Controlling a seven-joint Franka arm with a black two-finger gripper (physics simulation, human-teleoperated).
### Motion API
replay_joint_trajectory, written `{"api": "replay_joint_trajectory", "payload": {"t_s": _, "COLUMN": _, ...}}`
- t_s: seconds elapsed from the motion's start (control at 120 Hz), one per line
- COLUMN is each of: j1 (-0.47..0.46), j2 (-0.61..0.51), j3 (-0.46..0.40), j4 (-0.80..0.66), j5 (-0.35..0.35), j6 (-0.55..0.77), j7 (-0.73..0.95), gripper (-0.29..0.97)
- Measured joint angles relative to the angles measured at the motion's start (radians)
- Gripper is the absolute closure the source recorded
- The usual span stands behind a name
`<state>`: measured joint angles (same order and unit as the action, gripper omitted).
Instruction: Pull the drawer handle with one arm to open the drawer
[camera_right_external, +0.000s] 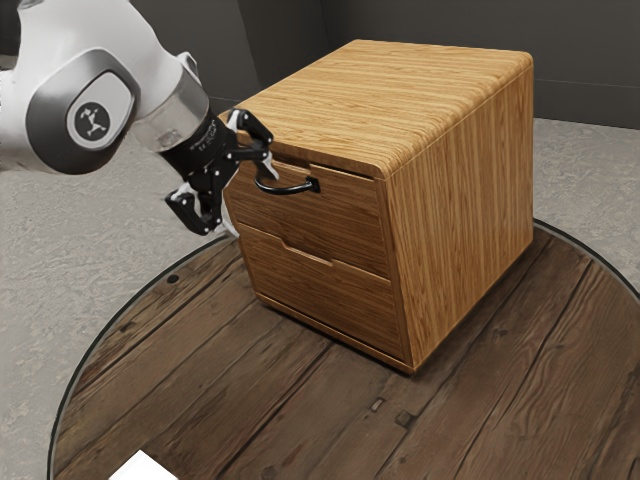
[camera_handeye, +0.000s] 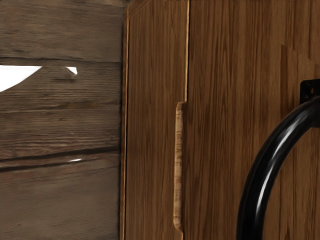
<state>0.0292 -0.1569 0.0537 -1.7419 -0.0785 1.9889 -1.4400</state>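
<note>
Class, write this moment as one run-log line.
phase: approach | end effector: open, beside handle | grasp: none | top drawer: looks shut

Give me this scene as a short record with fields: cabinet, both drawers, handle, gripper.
cabinet: wooden, two drawers, standing on a round wooden table
upper drawer: looks shut
lower drawer: looks shut, notch grip
handle: black bar on the upper drawer
gripper: open, at the handle's end nearer the arm, not gripping it
</note>
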Motion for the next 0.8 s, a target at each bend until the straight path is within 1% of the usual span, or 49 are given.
{"api": "replay_joint_trajectory", "payload": {"t_s": 0.5, "j1": 0.001, "j2": 0.032, "j3": 0.003, "j4": -0.005, "j5": 0.0, "j6": 0.025, "j7": -0.063, "gripper": 0.01}}
{"api": "replay_joint_trajectory", "payload": {"t_s": 0.65, "j1": 0.0, "j2": 0.029, "j3": 0.002, "j4": -0.005, "j5": 0.0, "j6": 0.026, "j7": -0.074, "gripper": 0.15}}
{"api": "replay_joint_trajectory", "payload": {"t_s": 0.8, "j1": -0.003, "j2": 0.019, "j3": 0.002, "j4": -0.011, "j5": 0.002, "j6": 0.022, "j7": -0.082, "gripper": 0.37}}
